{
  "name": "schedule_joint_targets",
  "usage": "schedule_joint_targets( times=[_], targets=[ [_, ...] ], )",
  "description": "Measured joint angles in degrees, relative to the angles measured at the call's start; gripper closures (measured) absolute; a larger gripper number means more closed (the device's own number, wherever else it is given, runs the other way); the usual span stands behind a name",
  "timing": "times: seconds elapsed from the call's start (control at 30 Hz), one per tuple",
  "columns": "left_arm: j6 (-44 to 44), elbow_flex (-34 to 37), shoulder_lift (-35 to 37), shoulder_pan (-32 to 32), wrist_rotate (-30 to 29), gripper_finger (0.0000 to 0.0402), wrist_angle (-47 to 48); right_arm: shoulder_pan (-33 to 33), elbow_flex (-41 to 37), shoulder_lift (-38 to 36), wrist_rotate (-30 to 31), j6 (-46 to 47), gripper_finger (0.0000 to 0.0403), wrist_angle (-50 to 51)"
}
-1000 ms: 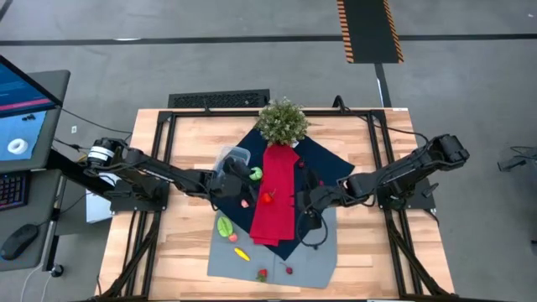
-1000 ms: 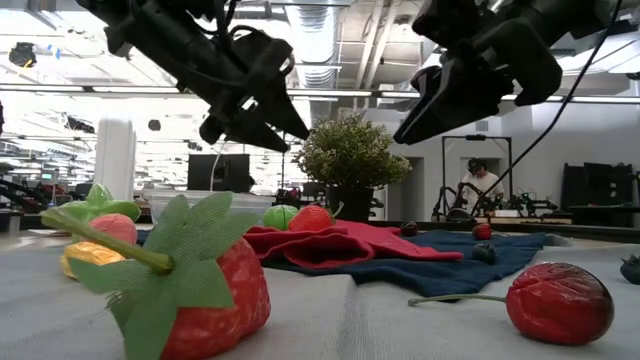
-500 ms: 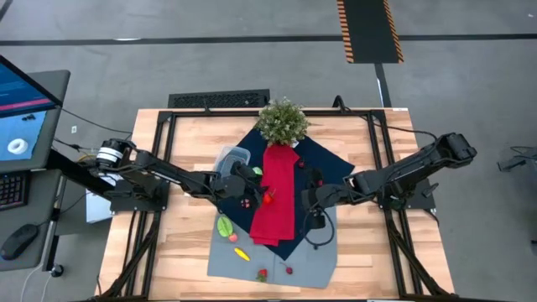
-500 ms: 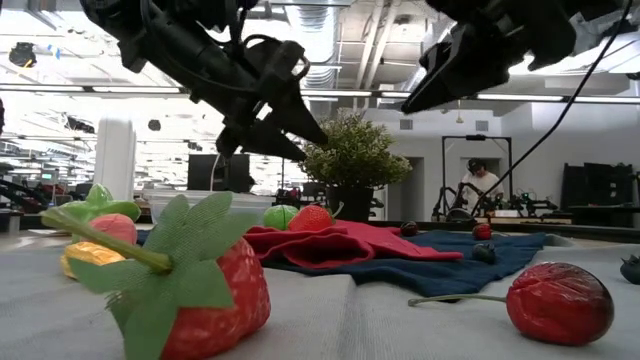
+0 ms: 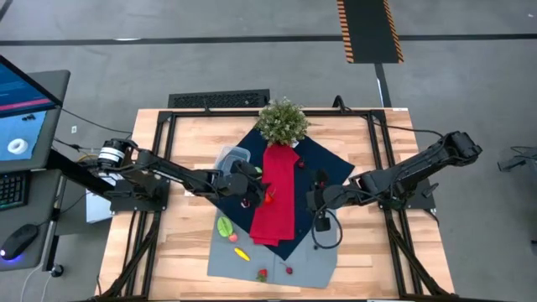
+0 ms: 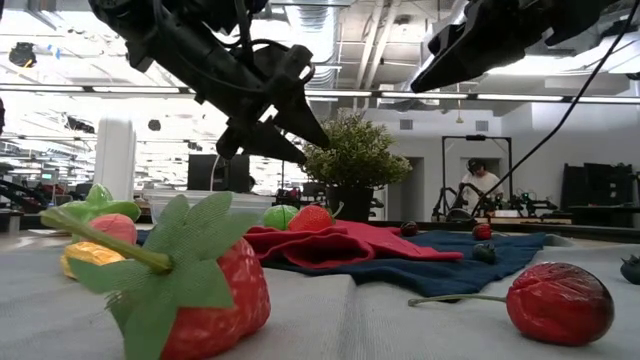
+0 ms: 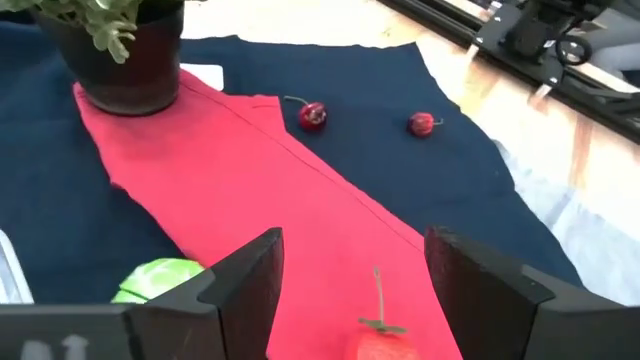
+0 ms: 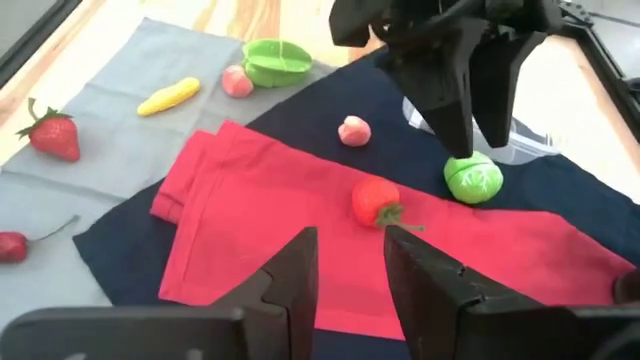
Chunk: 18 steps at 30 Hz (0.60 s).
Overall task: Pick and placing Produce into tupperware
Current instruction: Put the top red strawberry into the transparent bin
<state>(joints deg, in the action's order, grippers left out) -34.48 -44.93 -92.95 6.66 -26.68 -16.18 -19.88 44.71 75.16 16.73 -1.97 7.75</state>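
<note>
Left end effector point(image 5: 248, 186) poised with fingers spread and empty, over the red tomato-like fruit point(image 7: 378, 344) on the red cloth point(image 5: 275, 197), green round piece point(image 7: 160, 280) just beside, tupperware point(image 5: 232, 158) close behind. Right end effector point(image 8: 347, 262), half-parted and empty, farther off; nearer arm judged the left.

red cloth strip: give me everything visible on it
The red cloth strip is a long matte fabric piece lying flat on the navy cloth, running from the potted plant toward the grey cloth. The pot stands at its far end; its near end is folded over in layers with ridged wrinkles, overlapping the navy cloth. A red stemmed fruit lies on it near the left edge. The left claw hangs open above that edge, not touching it.
</note>
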Motion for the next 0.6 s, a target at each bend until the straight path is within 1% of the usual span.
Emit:
schedule_joint_targets(
  times=[0.17, 0.23, 0.3, 0.4, 0.6],
  targets=[
    [0.02, -0.13, -2.52, 0.0, 1.85, 0.0172, -1.42, 0.0, 0.0, 0.03, 0.02, -0.01, 0.0266, -0.04],
    [1.22, -1.75, -4.75, -0.15, 3.53, 0.0176, -2.06, 0.02, 0.0, 0.04, 0.03, 0.0, 0.0265, -0.13],
    [1.57, -4.04, -6.58, -0.15, 3.65, 0.018, -1.73, 0.02, 0.0, 0.04, 0.02, -0.01, 0.0265, -0.13],
    [2.4, -7.75, -8.56, -0.15, 4.12, 0.0187, 0.73, 0.0, 0.0, 0.04, 0.02, -0.01, 0.0265, -0.04],
    [1.93, -13.19, -13.4, -0.36, 2.78, 0.0197, 9.8, -0.07, 0.0, 0.04, -0.04, 0.04, 0.0265, 0.35]
  ],
)
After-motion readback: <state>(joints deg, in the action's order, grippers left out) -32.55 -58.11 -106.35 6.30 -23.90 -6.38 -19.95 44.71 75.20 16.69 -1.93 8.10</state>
